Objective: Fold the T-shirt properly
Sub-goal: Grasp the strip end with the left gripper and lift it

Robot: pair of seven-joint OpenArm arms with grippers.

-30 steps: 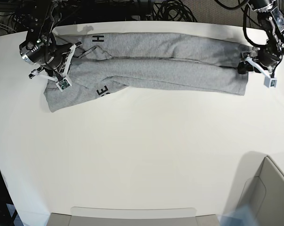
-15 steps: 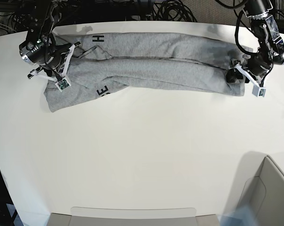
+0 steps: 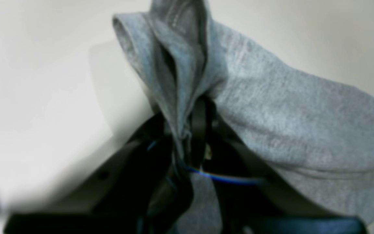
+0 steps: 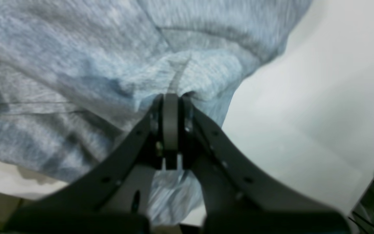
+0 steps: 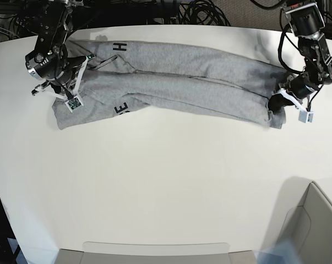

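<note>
Table (image 5: 166, 187): white top carrying everything in the scene; its far edge runs along a tangle of dark cables (image 5: 199, 11).

T-shirt (image 5: 171, 82): heather-grey, folded lengthwise into a long band lying along the far edge of the table, from the far-left corner almost to the far-right corner as the base view shows it. Black block letters show on turned-over parts near its left end.

Box (image 5: 314, 231): a pale open container at the table's near-right corner; only a part is in view, and what it holds cannot be made out.

Left gripper (image 5: 277, 103): at the band's end near the far-right corner, jaws clenched on a bunched fold of the T-shirt; in the left wrist view the grey cloth (image 3: 271, 107) rises in a gathered peak from between the dark jaws.

Right gripper (image 5: 72, 82): at the band's opposite end near the far-left corner, jaws pressed together with a pinch of the T-shirt (image 4: 109, 65) between their tips.
</note>
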